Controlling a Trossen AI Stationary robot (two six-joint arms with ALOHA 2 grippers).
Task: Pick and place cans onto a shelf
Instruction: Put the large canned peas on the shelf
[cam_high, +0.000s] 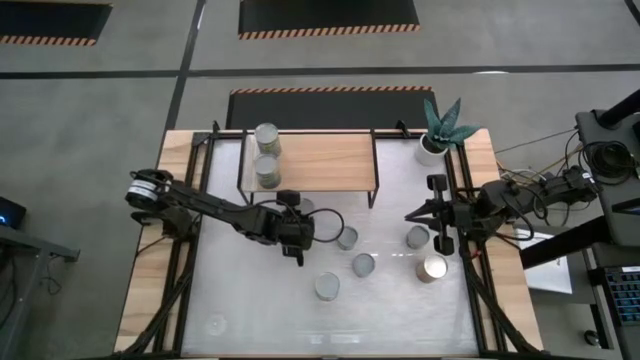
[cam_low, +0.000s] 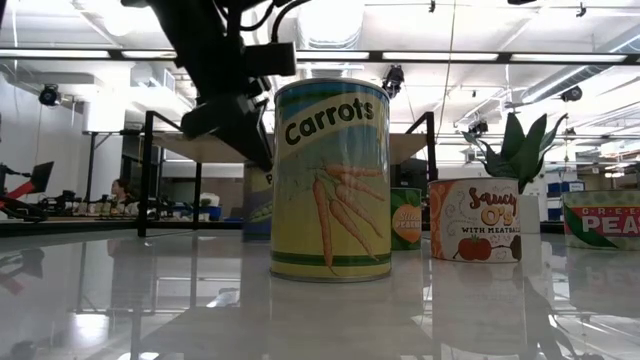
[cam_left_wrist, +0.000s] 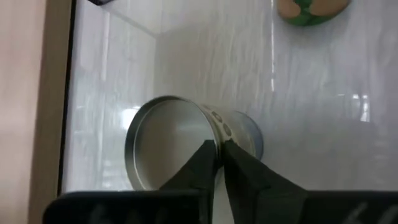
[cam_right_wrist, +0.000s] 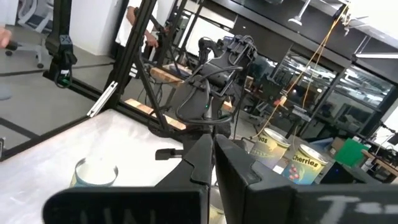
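Two cans (cam_high: 267, 135) (cam_high: 267, 170) stand at the left end of the shelf (cam_high: 320, 165), whose wooden top rests on black legs at the table's far side. Several more cans stand upright on the white table, among them the carrots can (cam_low: 330, 180) nearest the front. My left gripper (cam_high: 302, 222) is shut and slants down over a can (cam_left_wrist: 186, 149) in front of the shelf; its body mostly hides that can from above. My right gripper (cam_high: 410, 215) is shut and held level above the table's right side, with nothing in it. My left gripper comes slanting down from the table's left, and its shut fingertips (cam_left_wrist: 205, 155) stand at the top rim (cam_left_wrist: 214, 127) of the upright can. I cannot tell whether they touch it. The can stands on the table.
A potted plant (cam_high: 438, 130) stands at the far right corner beside the shelf. Black frame rails (cam_high: 195, 200) run along both sides of the table. Two cans (cam_high: 417, 237) (cam_high: 432, 268) stand below my right gripper. People sit in the room behind the table (cam_low: 120, 190).
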